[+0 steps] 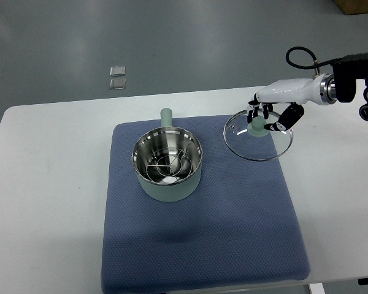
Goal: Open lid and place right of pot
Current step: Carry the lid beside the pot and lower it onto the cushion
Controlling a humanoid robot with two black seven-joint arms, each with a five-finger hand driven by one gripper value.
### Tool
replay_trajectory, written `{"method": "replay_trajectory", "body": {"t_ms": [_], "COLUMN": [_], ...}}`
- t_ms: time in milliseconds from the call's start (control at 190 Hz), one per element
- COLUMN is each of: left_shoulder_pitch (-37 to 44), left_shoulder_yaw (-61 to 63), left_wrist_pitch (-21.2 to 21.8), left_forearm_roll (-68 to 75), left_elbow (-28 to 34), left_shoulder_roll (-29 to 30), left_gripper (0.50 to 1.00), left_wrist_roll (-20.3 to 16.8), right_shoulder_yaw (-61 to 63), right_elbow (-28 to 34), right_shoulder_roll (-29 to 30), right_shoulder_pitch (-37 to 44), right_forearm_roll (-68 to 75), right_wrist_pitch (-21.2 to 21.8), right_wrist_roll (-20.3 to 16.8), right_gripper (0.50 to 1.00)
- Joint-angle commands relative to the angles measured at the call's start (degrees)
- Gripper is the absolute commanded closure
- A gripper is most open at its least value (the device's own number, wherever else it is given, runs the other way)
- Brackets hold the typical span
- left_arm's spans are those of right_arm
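A pale green pot [168, 166] with a steel inside and a wire rack in it stands open on the blue mat [202, 239], its handle pointing away. The glass lid [257, 135] with a pale green knob is to the right of the pot, over the mat's far right corner. My right hand [271, 116] comes in from the right edge and its fingers are curled around the lid's knob. I cannot tell whether the lid rests on the mat or hangs just above it. The left arm is out of view.
The mat lies on a white table [49, 202]. Two small clear packets [117, 78] lie on the floor beyond the table's far edge. A black cable [297, 56] loops above my right wrist.
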Motion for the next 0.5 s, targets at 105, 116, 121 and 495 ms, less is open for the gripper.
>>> {"method": "replay_trajectory", "body": {"t_ms": [105, 116, 121, 495], "left_shoulder_pitch": [0.0, 0.0, 0.0, 0.0], "left_shoulder_yaw": [-0.1, -0.2, -0.2, -0.1], "left_wrist_pitch": [0.0, 0.0, 0.0, 0.0], "left_forearm_roll": [-0.1, -0.1, -0.1, -0.1], "left_elbow": [0.4, 0.4, 0.4, 0.4], "left_shoulder_roll": [0.0, 0.0, 0.0, 0.0], "left_gripper": [0.5, 0.5, 0.5, 0.5], "left_wrist_roll": [0.0, 0.0, 0.0, 0.0], "right_shoulder_yaw": [0.0, 0.0, 0.0, 0.0], "right_elbow": [-3.9, -4.1, -4.1, -5.4], "right_shoulder_roll": [4.0, 4.3, 4.3, 6.4], "right_shoulder_pitch": [-5.7, -6.0, -6.0, -9.0], "right_forearm_roll": [-0.2, -0.2, -0.2, -0.1], "right_wrist_pitch": [-3.8, -4.0, -4.0, -6.8], "right_wrist_roll": [0.3, 0.3, 0.3, 0.4], "right_gripper": [0.926, 0.926, 0.926, 0.804]}}
